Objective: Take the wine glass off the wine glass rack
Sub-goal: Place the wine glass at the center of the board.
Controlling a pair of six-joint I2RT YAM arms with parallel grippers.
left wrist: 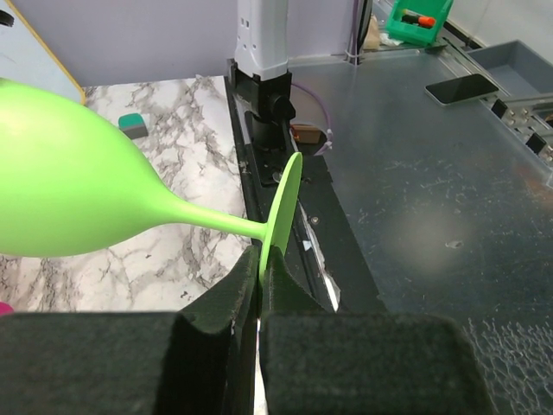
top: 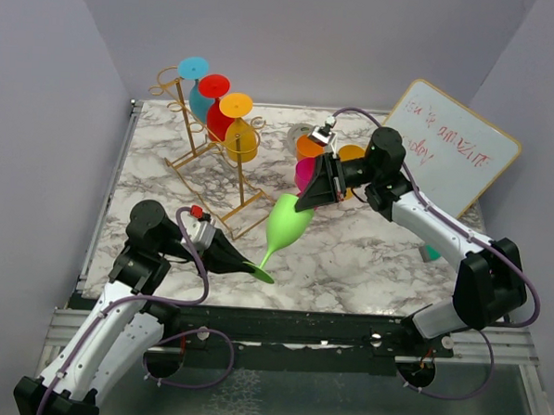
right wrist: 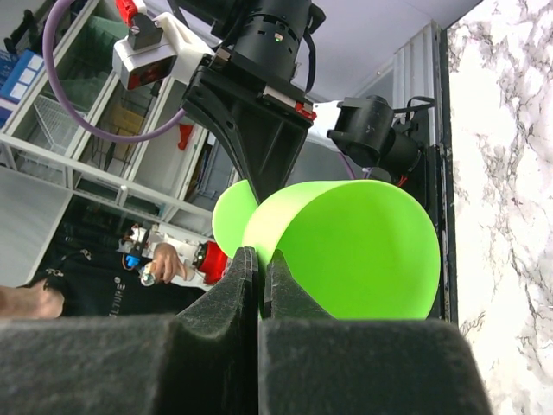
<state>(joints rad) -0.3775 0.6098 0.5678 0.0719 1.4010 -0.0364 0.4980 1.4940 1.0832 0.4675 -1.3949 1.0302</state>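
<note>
A green wine glass [top: 287,222] [left wrist: 69,190] [right wrist: 363,251] hangs tilted over the marble table, clear of the gold wire wine glass rack [top: 182,110] at the back left. It is held at both ends. My left gripper [top: 251,267] [left wrist: 262,259] is shut on the edge of its flat foot. My right gripper [top: 305,204] [right wrist: 263,264] is shut on the rim of its bowl, one finger inside and one outside. Blue [top: 200,97], red [top: 219,111] and yellow [top: 241,136] glasses hang upside down on the rack.
Orange and pink glasses [top: 307,163] stand behind the right gripper. A whiteboard [top: 452,147] leans at the back right. A teal eraser [top: 431,253] [left wrist: 132,125] lies under the right arm. The rack's wire base [top: 244,210] reaches close to the green glass.
</note>
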